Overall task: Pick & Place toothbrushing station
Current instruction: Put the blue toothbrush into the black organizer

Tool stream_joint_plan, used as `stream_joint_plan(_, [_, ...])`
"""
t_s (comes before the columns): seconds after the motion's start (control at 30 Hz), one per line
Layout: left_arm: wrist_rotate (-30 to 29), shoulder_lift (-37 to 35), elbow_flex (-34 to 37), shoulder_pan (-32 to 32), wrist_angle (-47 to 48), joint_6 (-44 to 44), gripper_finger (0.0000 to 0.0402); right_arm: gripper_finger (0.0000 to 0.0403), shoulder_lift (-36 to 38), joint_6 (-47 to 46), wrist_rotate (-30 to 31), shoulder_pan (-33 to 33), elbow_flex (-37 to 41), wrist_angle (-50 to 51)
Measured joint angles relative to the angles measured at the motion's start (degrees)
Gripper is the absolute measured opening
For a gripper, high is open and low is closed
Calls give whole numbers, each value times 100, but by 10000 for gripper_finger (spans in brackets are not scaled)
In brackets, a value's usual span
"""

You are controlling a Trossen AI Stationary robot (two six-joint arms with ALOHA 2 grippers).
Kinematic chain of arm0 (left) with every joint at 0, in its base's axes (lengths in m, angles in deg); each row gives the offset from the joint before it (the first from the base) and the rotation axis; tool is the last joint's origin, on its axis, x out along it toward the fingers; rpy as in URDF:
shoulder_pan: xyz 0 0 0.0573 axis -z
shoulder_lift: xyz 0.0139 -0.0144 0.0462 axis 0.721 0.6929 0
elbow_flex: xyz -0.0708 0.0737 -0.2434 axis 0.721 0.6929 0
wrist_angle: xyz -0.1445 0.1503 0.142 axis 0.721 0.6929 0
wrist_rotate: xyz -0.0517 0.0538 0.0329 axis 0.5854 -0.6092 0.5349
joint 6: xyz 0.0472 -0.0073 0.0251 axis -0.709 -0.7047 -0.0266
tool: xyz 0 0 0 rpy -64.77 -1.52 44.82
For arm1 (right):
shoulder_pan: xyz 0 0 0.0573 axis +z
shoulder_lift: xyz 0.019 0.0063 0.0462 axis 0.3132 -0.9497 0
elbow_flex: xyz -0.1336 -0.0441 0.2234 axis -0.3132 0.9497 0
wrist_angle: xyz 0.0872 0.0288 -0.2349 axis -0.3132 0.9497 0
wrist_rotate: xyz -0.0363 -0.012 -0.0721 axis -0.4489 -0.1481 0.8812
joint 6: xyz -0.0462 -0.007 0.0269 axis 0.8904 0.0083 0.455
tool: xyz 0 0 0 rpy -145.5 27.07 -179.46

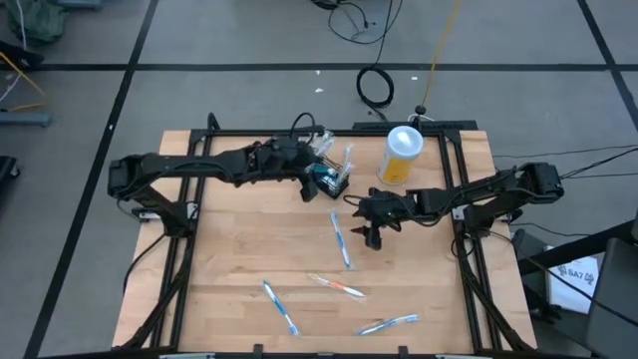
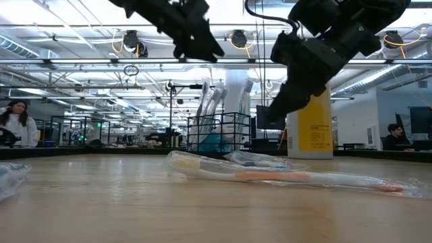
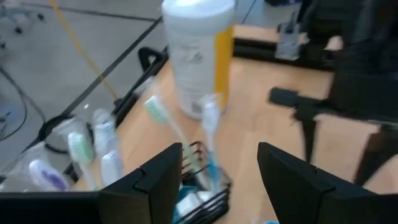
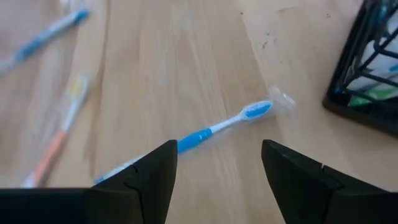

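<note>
The toothbrushing station (image 1: 332,182), a small black wire basket, stands on the table at the far middle. Several toothbrushes (image 3: 163,121) stand upright in it, heads up. My left gripper (image 3: 217,155) hangs open just above and to the left of the basket, touching nothing; in the low view the left gripper (image 2: 197,42) is well above the basket (image 2: 217,132). My right gripper (image 4: 217,149) is open over a blue toothbrush (image 4: 214,129) that lies flat on the table in front of the basket (image 4: 367,68), clear of it.
A tall yellow cup with a white lid (image 1: 403,155) stands right of the basket at the far edge. Wrapped toothbrushes lie on the near half of the table (image 1: 337,286) (image 1: 281,307) (image 1: 387,324). People are in the room behind (image 2: 15,121).
</note>
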Motion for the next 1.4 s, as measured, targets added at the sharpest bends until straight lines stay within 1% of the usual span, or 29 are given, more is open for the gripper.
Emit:
stream_joint_plan(0.07, [-26, -104, 0, 101, 36, 1, 216, 226, 0, -381, -1, 9, -1, -145])
stream_joint_plan(0.17, [-373, -254, -2, 255, 267, 91, 216, 225, -35, -893, -2, 9, -1, -479])
stream_joint_plan(0.33, [-1160, -551, -4, 452, 892, 194, 216, 219, -472, -1627, -12, 11, -5, -1001])
stream_joint_plan(0.53, [-1658, -784, -9, 634, 1611, 628, 216, 215, -1113, -2171, -4, -37, -59, -1272])
stream_joint_plan(0.67, [-1764, -788, -9, 717, 1852, 743, 216, 215, -1361, -2250, -2, -54, -152, -1433])
stream_joint_plan(1.0, [-1808, -788, -9, 851, 1881, 916, 216, 215, -2201, -2410, 24, -168, -411, -1491])
stream_joint_plan(1.17, [-1810, -788, -9, 930, 2070, 958, 216, 213, -2504, -2026, 43, -190, -462, -1824])
stream_joint_plan(1.27, [-1812, -788, -9, 964, 2278, 1110, 216, 198, -2514, -1944, 29, -190, -459, -1805])
stream_joint_plan(1.4, [-1862, -788, -9, 987, 2658, 1371, 216, 156, -2518, -1942, 38, -190, -455, -1797])
